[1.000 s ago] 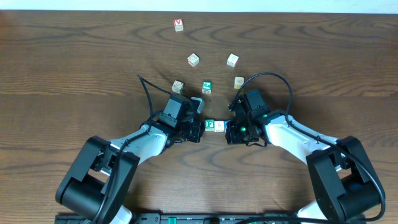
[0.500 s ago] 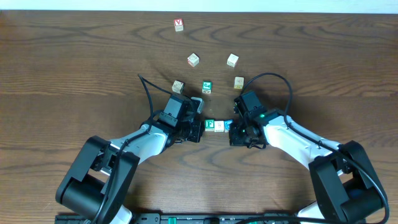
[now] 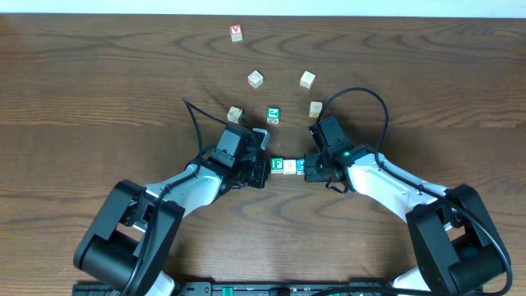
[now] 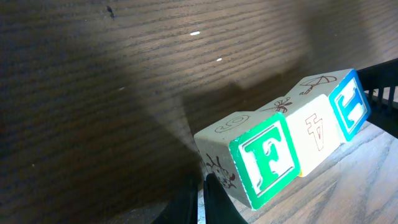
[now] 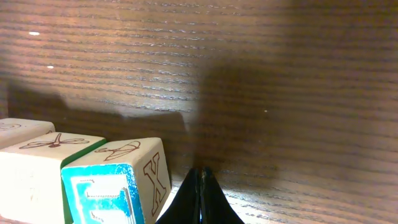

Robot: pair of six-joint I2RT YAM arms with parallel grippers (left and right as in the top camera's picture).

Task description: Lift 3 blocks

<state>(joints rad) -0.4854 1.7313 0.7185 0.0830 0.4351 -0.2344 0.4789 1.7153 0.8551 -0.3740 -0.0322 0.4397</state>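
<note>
Three blocks lie in a tight row between my arms: a green-faced F block [image 3: 277, 165], a cream block [image 3: 289, 166] and a blue block [image 3: 301, 166]. The left wrist view shows the green [image 4: 267, 158], cream [image 4: 314, 134] and blue [image 4: 349, 102] blocks in line. My left gripper [image 3: 265, 168] [image 4: 202, 186] is shut, its tip against the green block's outer side. My right gripper [image 3: 313, 168] [image 5: 202, 174] is shut, its tip beside the X face of the blue block [image 5: 102, 193]. The row is on the table.
Farther back on the wooden table sit loose cubes: a red-lettered one [image 3: 237, 32], another green one [image 3: 273, 114], and plain wooden ones [image 3: 256, 79] [image 3: 307, 79] [image 3: 316, 108] [image 3: 236, 114]. Black cables arch over both wrists.
My right wrist has shifted back and off the blue block, which now shows from above, with its tip at the row's right end. The left arm and the row have stayed put.
</note>
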